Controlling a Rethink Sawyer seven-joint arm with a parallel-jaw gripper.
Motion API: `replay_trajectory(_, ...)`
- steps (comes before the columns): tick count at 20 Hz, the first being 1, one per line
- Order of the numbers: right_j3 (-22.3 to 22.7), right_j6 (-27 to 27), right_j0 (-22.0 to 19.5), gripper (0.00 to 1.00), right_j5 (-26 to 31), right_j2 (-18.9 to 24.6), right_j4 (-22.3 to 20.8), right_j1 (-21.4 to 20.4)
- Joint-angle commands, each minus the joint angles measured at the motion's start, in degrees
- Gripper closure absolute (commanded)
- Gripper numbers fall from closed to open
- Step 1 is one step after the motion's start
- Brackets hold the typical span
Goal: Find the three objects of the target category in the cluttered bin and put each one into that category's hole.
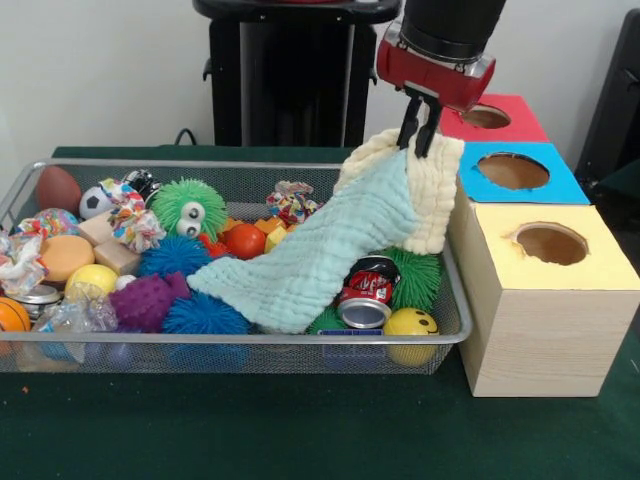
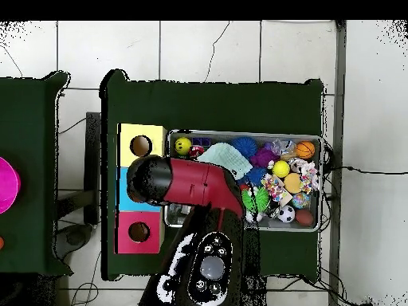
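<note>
My gripper [image 1: 418,140] hangs over the right end of the wire mesh bin [image 1: 240,338], next to the boxes. It is shut on the top edge of a pale mint cloth [image 1: 320,250] and holds it up. The cloth drapes down across the toys to the bin's front. A cream cloth [image 1: 435,190] hangs right behind it at the same spot; it is pinched too. In the overhead view the red arm [image 2: 191,182] hides the gripper, and the mint cloth [image 2: 227,159] shows beside it in the bin [image 2: 319,183].
Three wooden boxes with round holes stand right of the bin: red top [image 1: 487,117], blue top [image 1: 513,171], yellow top [image 1: 552,243]. The bin holds a crushed can [image 1: 368,292], a yellow smiley ball [image 1: 410,325], a green spiky ball with eyes [image 1: 190,208], blocks and several other balls.
</note>
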Motion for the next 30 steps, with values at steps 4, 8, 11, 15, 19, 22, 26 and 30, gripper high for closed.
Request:
replay_trajectory(4,4.7,9.4,-4.6,1.0,-6.0,2.5,2.0,2.8)
replay_trajectory(8,6.1,-0.4,-12.2,1.0,-8.8,5.8,-0.5,2.6)
replay_trajectory(11,5.5,-7.3,-16.9,1.0,-6.1,6.6,-3.7,0.7)
replay_trajectory(15,5.0,-12.2,-21.1,1.0,-2.8,7.4,-6.9,-2.2)
replay_trajectory(19,4.5,-14.3,-24.7,1.0,-1.1,9.2,-9.7,-3.7)
replay_trajectory(22,3.8,-14.7,-26.5,1.0,0.1,10.6,-11.6,-4.2)
replay_trajectory(26,3.5,-14.4,-28.3,1.0,0.7,12.4,-13.7,-4.4)
replay_trajectory(30,3.9,-14.2,-29.5,1.0,1.0,13.7,-15.5,-5.2)
